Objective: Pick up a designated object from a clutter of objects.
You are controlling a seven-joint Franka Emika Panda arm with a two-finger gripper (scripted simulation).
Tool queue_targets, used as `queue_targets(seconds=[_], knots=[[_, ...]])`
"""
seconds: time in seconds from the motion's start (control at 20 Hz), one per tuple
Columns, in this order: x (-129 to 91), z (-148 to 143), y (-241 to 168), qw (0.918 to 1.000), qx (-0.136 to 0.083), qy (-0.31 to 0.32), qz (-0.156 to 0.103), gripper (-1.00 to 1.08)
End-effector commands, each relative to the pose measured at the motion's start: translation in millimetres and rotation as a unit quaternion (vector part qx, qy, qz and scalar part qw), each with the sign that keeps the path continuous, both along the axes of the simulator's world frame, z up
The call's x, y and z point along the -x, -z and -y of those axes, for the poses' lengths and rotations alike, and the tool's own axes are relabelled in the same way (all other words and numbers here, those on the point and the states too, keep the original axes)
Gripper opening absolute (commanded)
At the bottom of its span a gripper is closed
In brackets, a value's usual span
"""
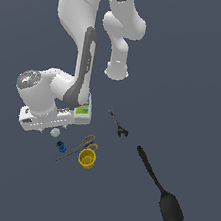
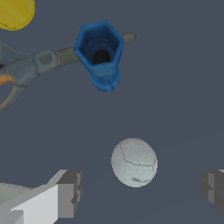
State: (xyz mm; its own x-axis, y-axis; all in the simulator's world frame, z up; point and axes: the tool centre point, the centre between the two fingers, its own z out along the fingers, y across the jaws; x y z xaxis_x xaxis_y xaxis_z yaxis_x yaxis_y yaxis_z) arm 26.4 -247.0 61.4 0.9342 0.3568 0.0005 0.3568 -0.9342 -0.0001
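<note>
The small pale grey-white ball (image 2: 134, 162) with a rough, cracked surface lies on the dark floor; in the exterior view the ball (image 1: 55, 132) peeks out just below the robot's hand. My gripper (image 2: 142, 190) is open, low over the ball, with one finger (image 2: 68, 194) on one side and the other finger (image 2: 214, 188) on the other; the ball sits between them, touching neither. The blue piece (image 2: 100, 52) (image 1: 60, 146), the scissors (image 2: 30, 65) (image 1: 79, 145) and the yellow cup (image 2: 15, 12) (image 1: 87, 158) lie close by.
The white labelled bottle (image 1: 83, 110) lies partly hidden behind the arm. A black wrench (image 1: 119, 124) lies towards the exterior view's right, and a long black spatula (image 1: 160, 188) farther right and lower. The arm's hand (image 1: 45, 119) covers the floor beside the ball.
</note>
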Motion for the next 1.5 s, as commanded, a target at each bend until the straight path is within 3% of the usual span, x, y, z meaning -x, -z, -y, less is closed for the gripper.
queue_targets(seconds=[0.0,0.5,0.55,1.45], knots=[[1,0,11,1.0,0.0,0.0,-0.001,1.0],[0,1,40,1.0,0.0,-0.001,0.0,1.0],[0,1,40,1.0,0.0,-0.001,0.0,-1.0],[-1,-2,22,1.0,0.0,-0.001,0.0,-1.0]])
